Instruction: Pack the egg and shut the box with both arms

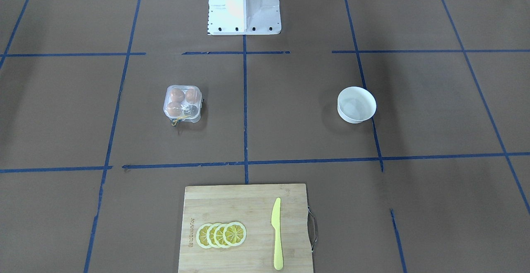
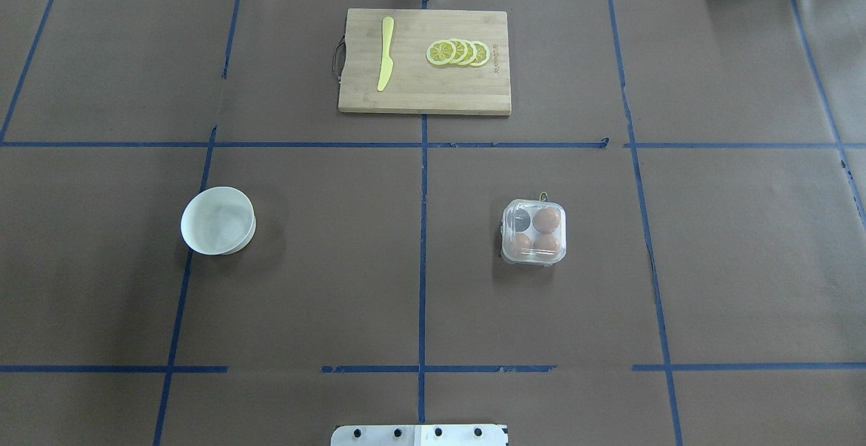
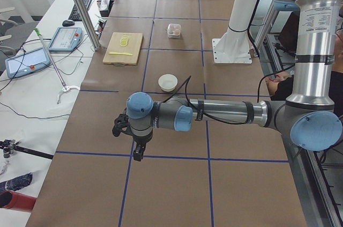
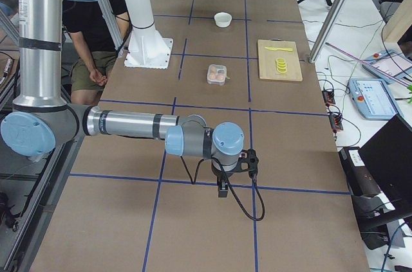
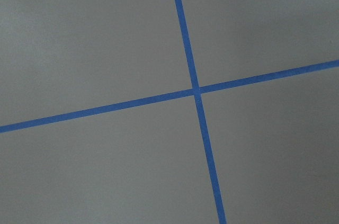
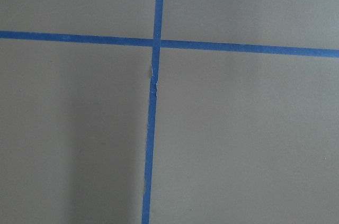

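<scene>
The box (image 2: pixel 534 232), a clear plastic carton with a yellow string, sits on the table right of centre. It also shows in the front view (image 1: pixel 182 104). Three orange-brown eggs fill three of its cups, one of them the egg (image 2: pixel 547 219). The fourth cup looks dark and empty. The clear lid seems to lie over the cups. My left gripper (image 3: pixel 138 155) hangs over the table's left end, far from the box. My right gripper (image 4: pixel 222 190) hangs over the right end. Both show only in side views, and both are open.
A white bowl (image 2: pixel 218 220) stands left of centre. A wooden cutting board (image 2: pixel 419 87) at the far edge carries a yellow knife (image 2: pixel 385 53) and lemon slices (image 2: pixel 459 53). The white base pedestal (image 1: pixel 243 6) stands at the near edge. A person (image 4: pixel 90 60) sits behind the robot.
</scene>
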